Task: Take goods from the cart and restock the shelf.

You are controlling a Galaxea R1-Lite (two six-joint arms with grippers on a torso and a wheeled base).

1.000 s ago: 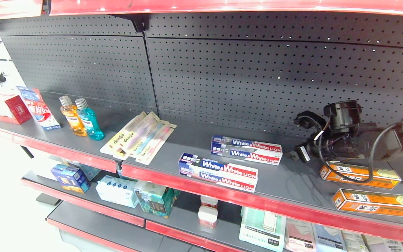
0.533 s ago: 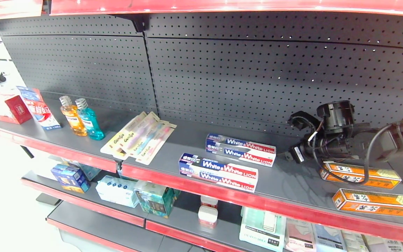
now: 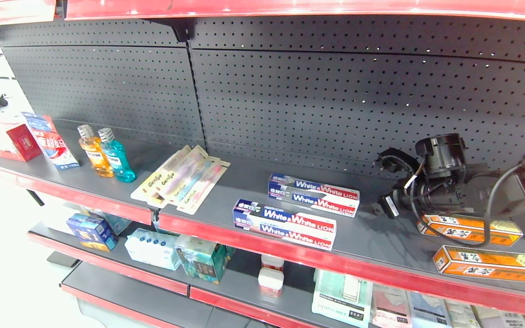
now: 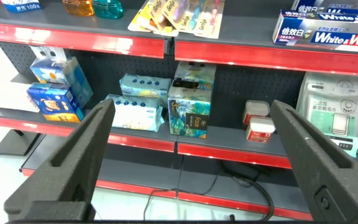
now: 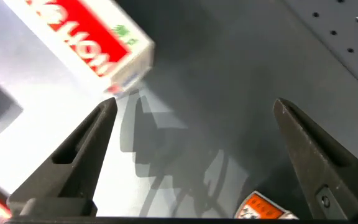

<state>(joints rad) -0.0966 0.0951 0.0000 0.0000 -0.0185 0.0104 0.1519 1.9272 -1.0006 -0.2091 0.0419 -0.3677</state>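
Observation:
Two white, blue and red toothpaste boxes lie on the grey shelf [image 3: 381,237]: the rear box [image 3: 313,195] and the front box [image 3: 284,224] near the red edge. My right gripper [image 3: 374,208] hovers low over the shelf just right of the rear box. In the right wrist view this gripper [image 5: 194,106] is open and holds nothing, with the box end [image 5: 86,34] a short way beyond its fingers. My left gripper [image 4: 191,104] is open and empty, held low in front of the lower shelves.
Two orange boxes [image 3: 470,226] [image 3: 490,263] lie under and in front of the right arm. Toothbrush packs [image 3: 180,180], an orange bottle [image 3: 93,157] and a teal bottle [image 3: 116,155] stand further left. Tissue boxes [image 4: 191,99] and jars [image 4: 260,127] sit on the lower shelf.
The rear toothpaste box slid a little to the left as the right gripper pushed against it. The right gripper has since drawn back slightly to the right, leaving the box there.

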